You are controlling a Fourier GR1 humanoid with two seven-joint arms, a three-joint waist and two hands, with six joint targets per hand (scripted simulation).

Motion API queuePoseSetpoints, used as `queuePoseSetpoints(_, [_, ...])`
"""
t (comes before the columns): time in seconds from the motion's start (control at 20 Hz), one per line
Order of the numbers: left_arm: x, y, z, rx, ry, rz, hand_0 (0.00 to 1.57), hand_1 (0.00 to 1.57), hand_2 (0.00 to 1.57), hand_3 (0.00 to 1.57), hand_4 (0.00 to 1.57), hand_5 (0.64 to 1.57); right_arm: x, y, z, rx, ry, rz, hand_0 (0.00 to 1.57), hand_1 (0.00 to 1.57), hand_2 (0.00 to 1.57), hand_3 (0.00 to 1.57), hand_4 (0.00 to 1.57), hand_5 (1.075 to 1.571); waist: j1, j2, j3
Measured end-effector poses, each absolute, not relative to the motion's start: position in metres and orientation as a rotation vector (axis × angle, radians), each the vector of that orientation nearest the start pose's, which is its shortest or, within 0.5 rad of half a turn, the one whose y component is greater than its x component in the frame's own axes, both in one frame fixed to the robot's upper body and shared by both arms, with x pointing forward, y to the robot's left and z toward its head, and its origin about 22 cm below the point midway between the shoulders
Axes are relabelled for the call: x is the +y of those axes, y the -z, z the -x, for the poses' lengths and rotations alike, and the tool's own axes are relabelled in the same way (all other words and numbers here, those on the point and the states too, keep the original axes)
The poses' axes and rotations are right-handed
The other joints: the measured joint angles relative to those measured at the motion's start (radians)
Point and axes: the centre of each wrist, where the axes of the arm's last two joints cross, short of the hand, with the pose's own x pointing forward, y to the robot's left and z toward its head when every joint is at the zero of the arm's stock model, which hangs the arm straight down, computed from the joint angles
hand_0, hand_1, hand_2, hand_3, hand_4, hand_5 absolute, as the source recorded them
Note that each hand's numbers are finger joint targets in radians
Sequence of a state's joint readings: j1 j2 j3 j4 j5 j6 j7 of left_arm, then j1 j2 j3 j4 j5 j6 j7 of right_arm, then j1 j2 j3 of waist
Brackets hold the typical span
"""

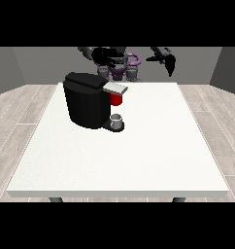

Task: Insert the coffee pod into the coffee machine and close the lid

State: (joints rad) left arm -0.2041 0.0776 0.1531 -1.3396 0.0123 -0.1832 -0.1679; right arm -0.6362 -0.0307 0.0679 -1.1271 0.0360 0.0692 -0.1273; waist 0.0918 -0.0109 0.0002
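Counter (pixel 119 160): I read its top as matt white, smooth with a very fine speckle, no glare anywhere. Coffee machine (pixel 86 104): black body, plastic-looking, dull sheen on the near face. Its lid (pixel 115 88) looks like brushed grey metal, paler than the body. Red part (pixel 116 99) under the lid: plain, slightly glossy. Small cup (pixel 117 119) on the machine's base: grey, metallic look. Floor (pixel 20 121): pale wood planks, matt, grain visible. Robot hand (pixel 168 62) at the view's right: black, matt.
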Motion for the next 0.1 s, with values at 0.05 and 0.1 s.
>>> queuePoseSetpoints(0.05, [0.267, 0.003, -0.288, -1.69, 0.099, 0.058, 0.0, 0.0, 0.0, 0.0, 0.19, 1.571, -0.141, -0.061, -0.364, -1.804, -0.397, -0.218, 0.0, 0.0, 0.0, 0.0, 0.25, 1.571, -0.009, -0.016, -0.0001])
queuePoseSetpoints(0.1, [0.27, 0.009, -0.284, -1.679, 0.088, 0.05, 0.0, 0.0, 0.0, 0.0, 0.19, 1.571, -0.142, -0.05, -0.356, -1.788, -0.38, -0.239, 0.0, 0.0, 0.0, 0.0, 0.16, 1.571, -0.026, -0.03, -0.0001])
